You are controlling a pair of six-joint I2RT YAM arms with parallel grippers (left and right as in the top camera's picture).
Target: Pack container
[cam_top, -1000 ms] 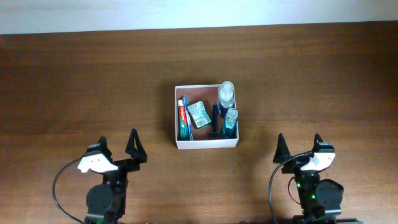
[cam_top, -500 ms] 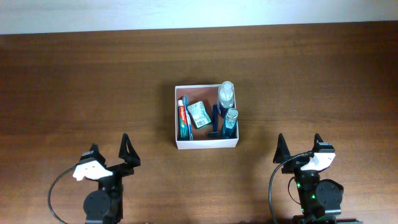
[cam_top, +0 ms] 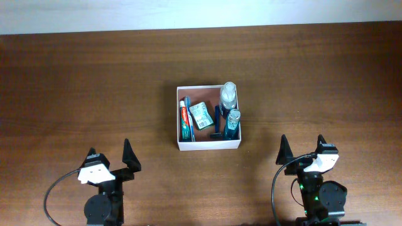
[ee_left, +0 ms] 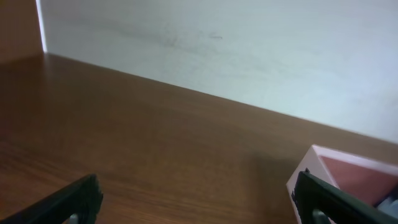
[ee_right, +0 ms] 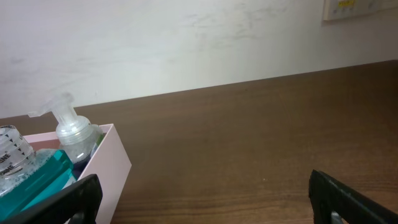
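The container (cam_top: 207,145), a square white-walled box with a reddish-brown inside, stands at the table's middle. It holds a toothpaste tube (cam_top: 184,119), a green-white packet (cam_top: 200,115), a blue razor (cam_top: 217,122), a clear pump bottle (cam_top: 228,94) and a blue bottle (cam_top: 232,124). My left gripper (cam_top: 110,156) is open and empty at the near left, well clear of the container. My right gripper (cam_top: 303,148) is open and empty at the near right. The container's corner shows in the left wrist view (ee_left: 323,163) and in the right wrist view (ee_right: 109,162).
The brown wooden table (cam_top: 94,81) runs to a white wall at the back (cam_top: 188,12). Cables loop beside both arm bases at the front edge.
My left gripper has pulled back toward the front edge and turned, its fingers now nearer the base. The right arm and the container's contents have not moved.
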